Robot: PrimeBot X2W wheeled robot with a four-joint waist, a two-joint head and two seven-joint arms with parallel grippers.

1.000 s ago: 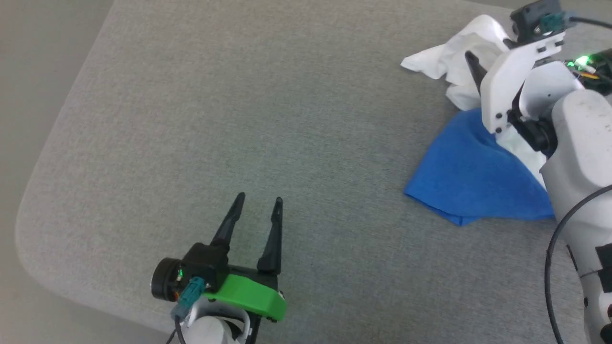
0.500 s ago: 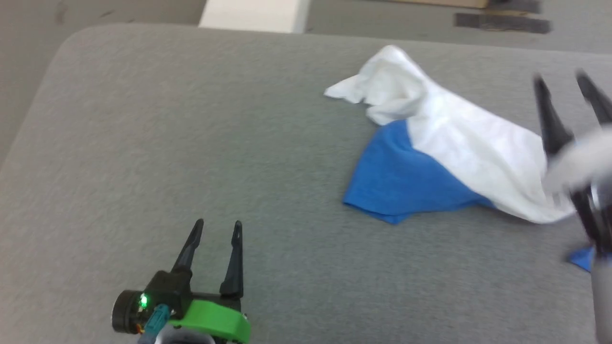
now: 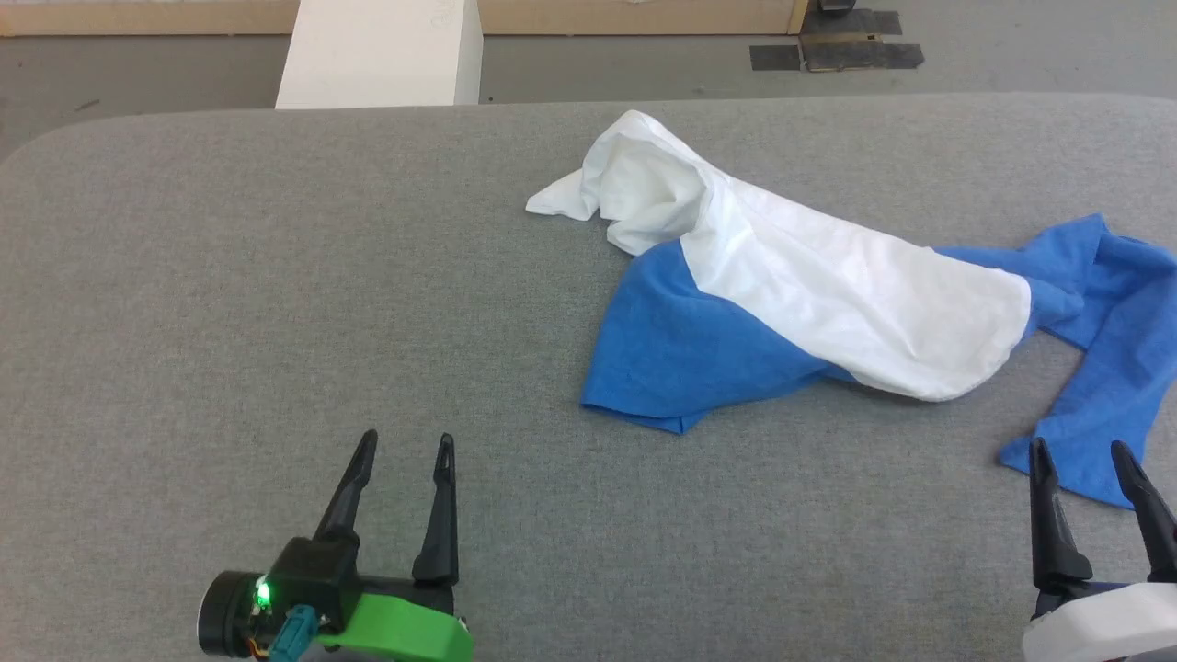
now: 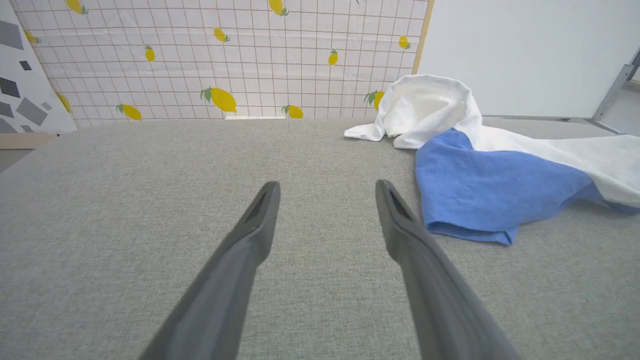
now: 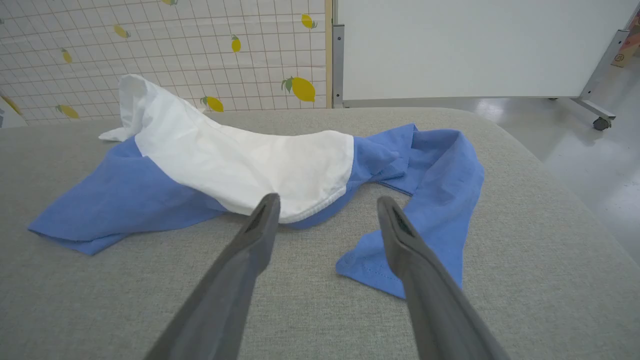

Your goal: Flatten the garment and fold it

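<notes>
My left fingers (image 3: 441,515) are spread and empty above the bare grey table (image 3: 230,303), as they were a second ago. My right fingers (image 3: 1048,524) are spread and empty too. A second ago that arm reached over the cloth; now it is drawn back to the near edge. The camera view has also shifted. The garment (image 3: 828,303) lies crumpled on the table, ahead and to the right of my left fingers, well apart from them. Its white body is draped over blue cloth. One blue sleeve (image 3: 1103,368) trails down, ending just beyond my right fingertips.
</notes>
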